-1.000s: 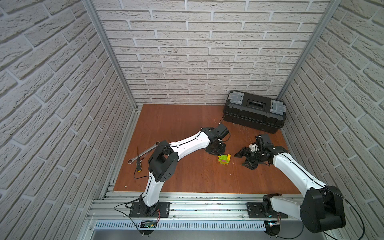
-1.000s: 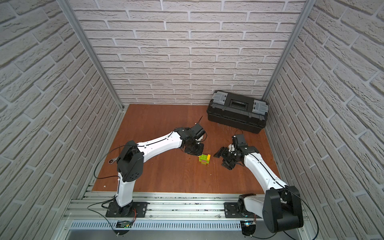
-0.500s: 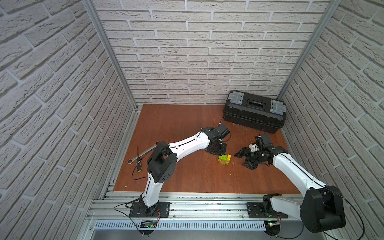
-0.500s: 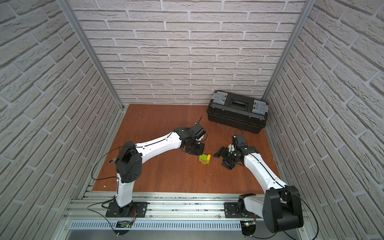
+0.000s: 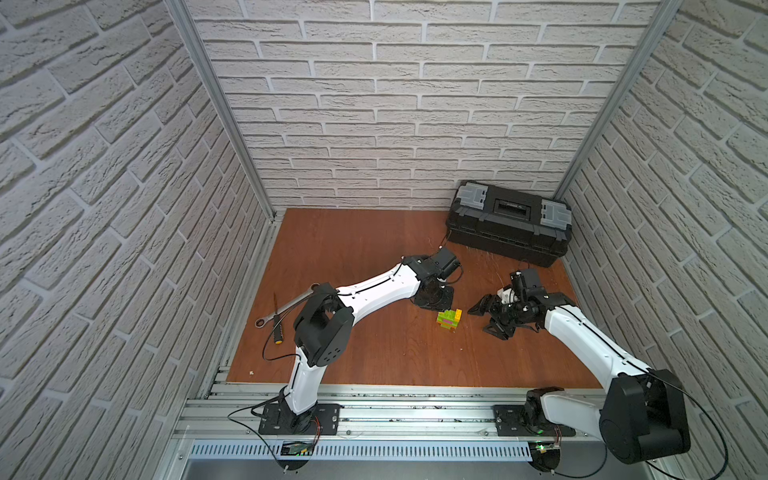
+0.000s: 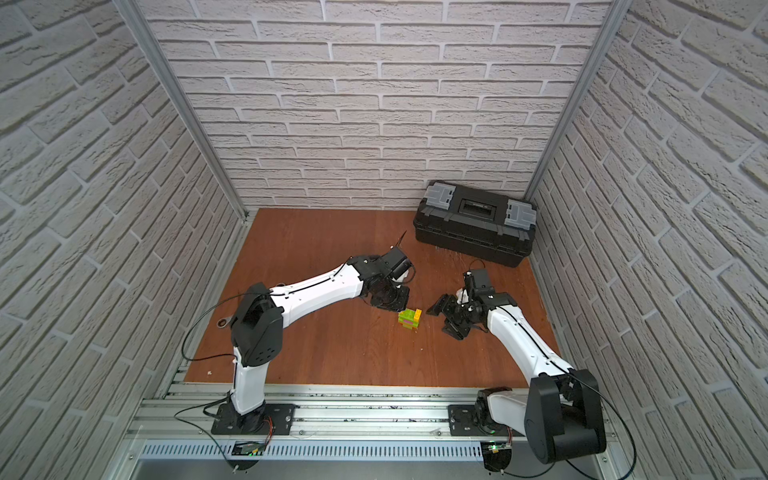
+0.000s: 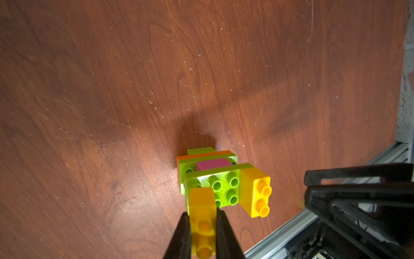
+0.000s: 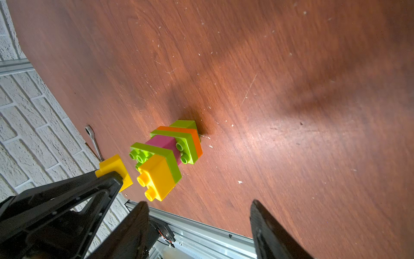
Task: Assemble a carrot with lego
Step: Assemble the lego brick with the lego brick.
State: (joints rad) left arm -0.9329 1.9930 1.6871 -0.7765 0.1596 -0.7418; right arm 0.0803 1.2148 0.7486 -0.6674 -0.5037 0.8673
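Reddish wooden board (image 5: 374, 249) floors a cell closed in by white brick walls (image 5: 395, 104). Just right of the middle in both top views stands the carrot (image 5: 448, 322) (image 6: 409, 321), resting on the bare wood. The wrist views show its layers from the board up: a narrow lime-green foot, an orange plate, lime green, pink, then a wider lime-green top with its studs showing. A seated yellow brick (image 8: 156, 177) is pressed onto one end of that top layer.

At the other end is a loose yellow brick (image 7: 202, 208), clamped between the two black fingers of the left gripper (image 7: 202, 215). From the left wrist it overlaps the green studs. From the right wrist a gap shows between it and the stack, so it is held just above the top layer and is not joined to it. In a top view this gripper (image 5: 438, 303) hangs right behind the carrot.

The right gripper (image 8: 199, 202) is near the carrot on the right side of both top views. Its jaws are spread wide and nothing is between them.

Farther out, a black toolbox (image 5: 507, 224) with grey latches sits closed in the upper right corner of the board. A wrench (image 5: 286, 309) and a black-handled screwdriver (image 5: 277, 324) lie together at the left edge. An aluminium rail (image 5: 395, 411) carries both arm bases along the lower edge.
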